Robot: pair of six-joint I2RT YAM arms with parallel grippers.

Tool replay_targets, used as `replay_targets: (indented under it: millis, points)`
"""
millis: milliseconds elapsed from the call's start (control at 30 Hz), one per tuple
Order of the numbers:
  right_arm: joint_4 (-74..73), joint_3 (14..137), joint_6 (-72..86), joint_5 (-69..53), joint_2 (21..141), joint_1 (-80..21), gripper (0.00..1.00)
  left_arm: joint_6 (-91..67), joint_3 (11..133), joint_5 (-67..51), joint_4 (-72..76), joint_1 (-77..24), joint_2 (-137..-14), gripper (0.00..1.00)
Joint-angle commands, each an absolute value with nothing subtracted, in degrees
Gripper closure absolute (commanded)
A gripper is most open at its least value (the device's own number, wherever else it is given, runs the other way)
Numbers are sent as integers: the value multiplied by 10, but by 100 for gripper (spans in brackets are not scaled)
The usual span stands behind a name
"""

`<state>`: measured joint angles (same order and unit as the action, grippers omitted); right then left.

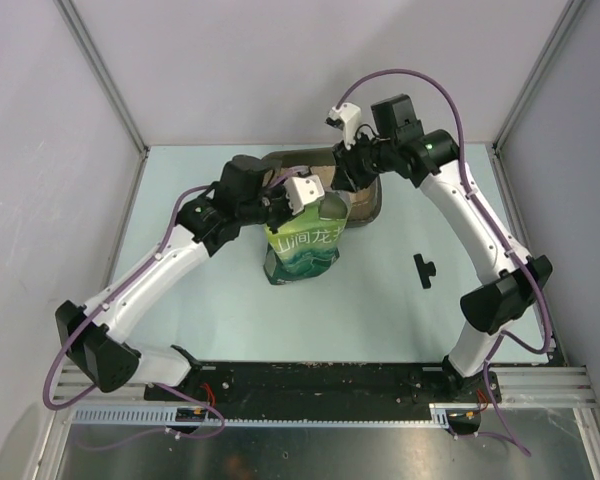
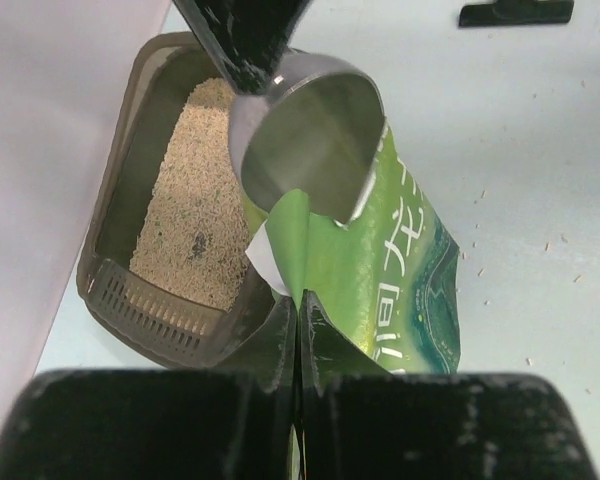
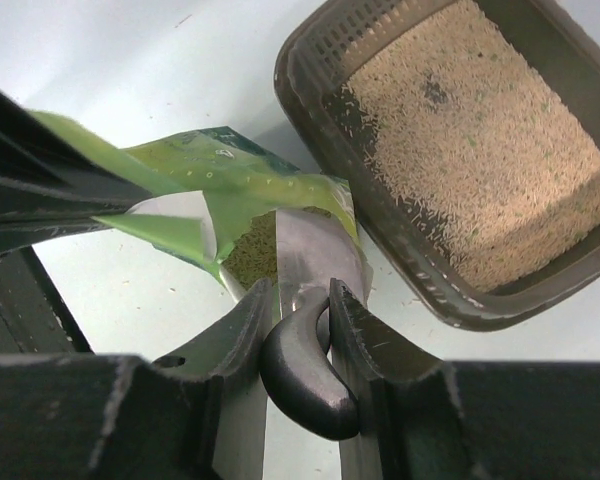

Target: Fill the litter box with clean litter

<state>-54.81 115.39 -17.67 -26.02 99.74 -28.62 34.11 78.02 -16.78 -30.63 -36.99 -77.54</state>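
Note:
The dark brown litter box (image 1: pixel 370 208) lies behind the upright green pouch (image 1: pixel 302 250), with a layer of beige litter (image 2: pixel 195 200) in it. My left gripper (image 2: pixel 299 300) is shut on the top edge of the pouch (image 2: pixel 380 280) and holds its mouth open. My right gripper (image 3: pixel 300 290) is shut on the grey handle (image 3: pixel 300 375) of a silver metal scoop (image 3: pixel 315 255). The scoop's bowl (image 2: pixel 310 140) sits at the pouch mouth, where more litter (image 3: pixel 250 250) shows inside. The box (image 3: pixel 310 90) and its litter (image 3: pixel 480 150) lie just behind the scoop.
A small black T-shaped piece (image 1: pixel 424 270) lies on the table right of the pouch; it also shows in the left wrist view (image 2: pixel 515 12). Stray granules dot the pale table (image 1: pixel 210 300). Grey walls close the left, back and right sides.

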Motion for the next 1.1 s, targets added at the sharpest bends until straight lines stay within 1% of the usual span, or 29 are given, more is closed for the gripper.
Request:
replay_targets:
  millis: [0,167,200,233,300,333,467,567,600,733,867,933,1067]
  points:
    - [-566,1149,-71,-171,984,-303,100,302,813,-180,-308,-372,-744,100]
    - [-539,1147,73,-78,977,-292,100,251,828,-185,-304,-371,-740,100]
    - [-507,1112,128,-91,956,-281,100,241,830,-187,-302,-371,-738,100]
    - [-467,1080,144,-111,937,-275,100,237,830,-193,-301,-371,-739,100]
    - [-432,1047,116,-88,916,-293,100,232,829,-197,-300,-371,-737,100]
    - [-435,1042,107,-63,917,-311,100,232,828,-198,-297,-372,-737,100]
    - [-461,1012,112,-20,934,-319,100,232,819,-197,-294,-371,-733,100]
    - [-422,949,106,-1,919,-329,100,234,815,-199,-292,-371,-731,100]
    - [-415,932,106,24,909,-332,100,233,816,-200,-292,-372,-730,100]
    - [-387,861,118,41,898,-350,100,231,814,-207,-290,-371,-730,100]
    - [-374,834,145,31,909,-358,100,226,811,-215,-283,-371,-733,100]
    - [-370,831,157,6,922,-358,100,221,810,-221,-281,-371,-734,100]
    - [-321,824,185,-139,933,-347,100,217,805,-228,-273,-371,-737,100]
